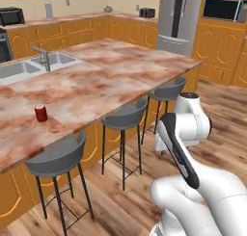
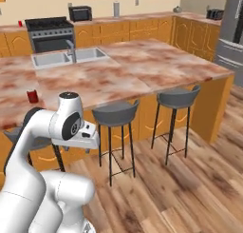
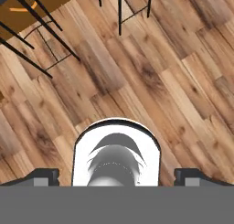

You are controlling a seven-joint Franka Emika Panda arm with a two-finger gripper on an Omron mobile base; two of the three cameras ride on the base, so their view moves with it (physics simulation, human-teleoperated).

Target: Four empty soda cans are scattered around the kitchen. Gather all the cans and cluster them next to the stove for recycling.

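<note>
The gripper (image 3: 117, 176) points down at the plank floor (image 3: 151, 77), and its two fingertips (image 3: 45, 176) stand wide apart at the bottom corners of the hand view, with nothing between them. The arm is folded close to the base, beside the island stools (image 1: 60, 158).

One red soda can (image 1: 41, 113) stands upright on the island counter (image 1: 96, 81), at the left of the left base view, close to the near edge and above the nearest stool. In the right base view the same can (image 2: 32, 95) is at the left of the frame. Another small red thing, possibly a second can (image 2: 19, 24), is at the upper left, on the back counter just left of the stove (image 2: 50, 33).

The step in hand seems to be the reach for the island can. To do it well, I think the arm should rise above the counter edge first, so that it clears the stool, then come to the can from the side with the jaws kept wide, and close on the middle of the body.
</note>
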